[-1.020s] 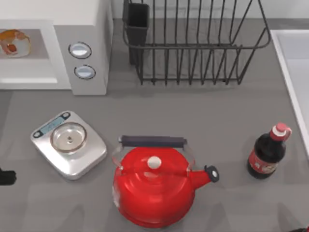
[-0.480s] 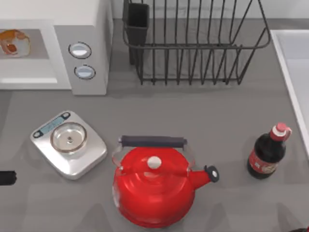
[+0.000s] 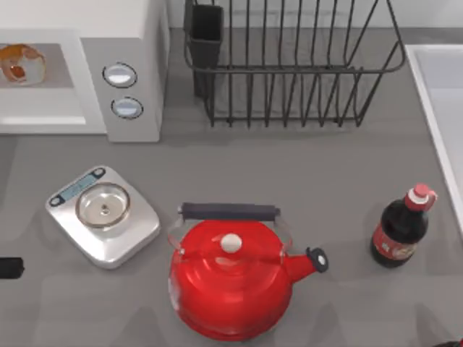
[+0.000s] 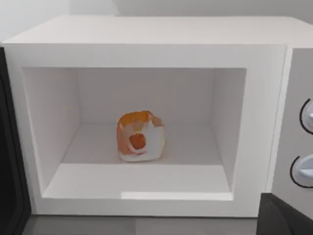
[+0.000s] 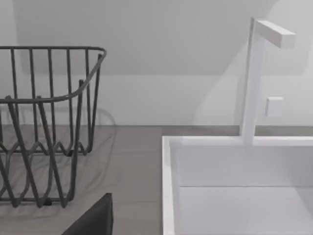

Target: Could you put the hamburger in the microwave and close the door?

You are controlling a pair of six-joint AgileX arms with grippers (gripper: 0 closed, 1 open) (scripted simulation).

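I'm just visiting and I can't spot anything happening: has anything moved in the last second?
Barely. The dark arm tip at the table's left edge has slid slightly lower and further off the edge in the top view. Nothing was grabbed or let go. The hamburger stays inside the open microwave; scale, kettle and bottle haven't moved.

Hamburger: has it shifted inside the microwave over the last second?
No. In the top view the hamburger sits in the same spot of the microwave cavity, equally far from the knobs, with the door still open.
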